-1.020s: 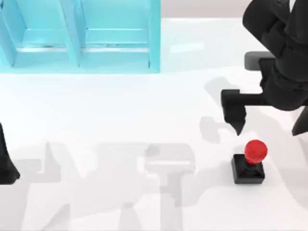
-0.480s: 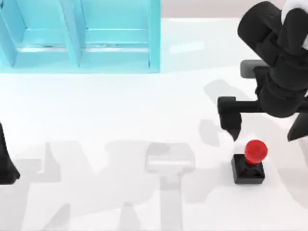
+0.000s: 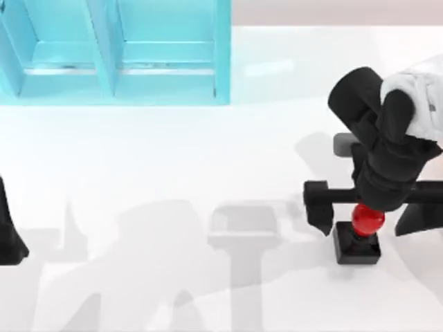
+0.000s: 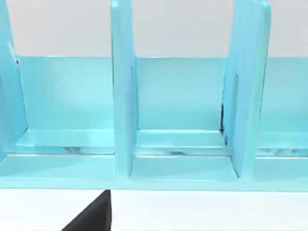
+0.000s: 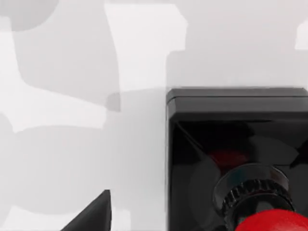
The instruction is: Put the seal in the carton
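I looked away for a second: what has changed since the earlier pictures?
The right gripper has moved toward the table's near edge, and its open fingers now straddle the seal; nothing is grasped yet. The seal, the carton and the parked left arm at the left edge stayed put.

Bright, even rendered light with soft grey shadows on a white table.

Overlapping pale shadows of the arms spread across the near half of the table in the top view, and lie as blocky grey patches in the right wrist view. The seal shows a small highlight on its glossy red knob, and its black base mirrors the knob faintly. The blue carton has mild sheen along its floor edges.
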`<state>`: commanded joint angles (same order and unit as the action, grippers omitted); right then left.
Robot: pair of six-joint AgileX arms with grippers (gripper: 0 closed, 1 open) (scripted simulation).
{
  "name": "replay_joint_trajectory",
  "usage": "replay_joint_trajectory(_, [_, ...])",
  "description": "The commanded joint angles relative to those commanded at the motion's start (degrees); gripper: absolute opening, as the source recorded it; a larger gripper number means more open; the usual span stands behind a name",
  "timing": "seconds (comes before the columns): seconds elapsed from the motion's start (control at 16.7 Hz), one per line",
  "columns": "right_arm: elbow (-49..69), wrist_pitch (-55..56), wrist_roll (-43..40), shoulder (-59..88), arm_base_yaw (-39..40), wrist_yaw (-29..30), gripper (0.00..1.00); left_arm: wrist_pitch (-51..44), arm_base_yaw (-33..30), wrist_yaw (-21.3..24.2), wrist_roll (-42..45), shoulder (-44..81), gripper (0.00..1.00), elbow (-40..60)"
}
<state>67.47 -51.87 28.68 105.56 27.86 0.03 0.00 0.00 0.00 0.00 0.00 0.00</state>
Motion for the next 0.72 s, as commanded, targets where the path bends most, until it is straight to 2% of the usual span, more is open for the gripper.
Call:
replay_joint_trajectory(0.24, [-0.17, 0.19, 0.00, 0.05, 0.01, 0.00, 1.00, 0.00, 0.00, 0.00, 0.00, 0.00, 1.00, 0.00])
replay_joint_trajectory(0.72, [-0.17, 0.19, 0.00, 0.05, 0.01, 0.00, 0.40, 0.00, 0.00, 0.00, 0.00, 0.00, 1.00, 0.00])
